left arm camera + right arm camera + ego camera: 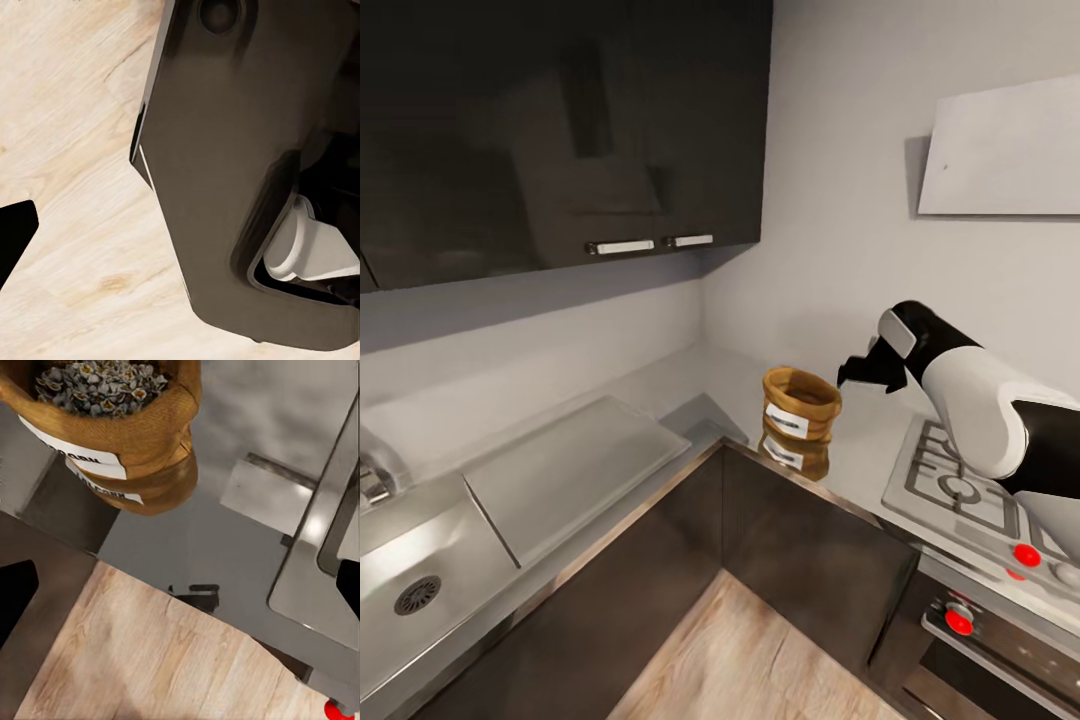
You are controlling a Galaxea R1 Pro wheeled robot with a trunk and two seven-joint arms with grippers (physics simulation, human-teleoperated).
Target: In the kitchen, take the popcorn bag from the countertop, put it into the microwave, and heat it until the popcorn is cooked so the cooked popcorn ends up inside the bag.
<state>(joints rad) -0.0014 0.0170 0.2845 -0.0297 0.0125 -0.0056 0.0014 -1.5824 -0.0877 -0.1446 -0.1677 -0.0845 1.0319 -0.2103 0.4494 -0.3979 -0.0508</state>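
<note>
Popcorn bag point(801, 405) upright at the inner corner of the countertop point(690, 385), close to its front edge, kernels point(101, 382) heaped at the open rim. Beyond the bag and beside it, the right gripper point(863, 372) hovers empty; its jaw is wide open. Risk: a sideways nudge may tip the bag, spilling kernels.

Glossy grey countertop point(690, 385), popcorn bag point(800, 405) upright near its corner edge
</note>
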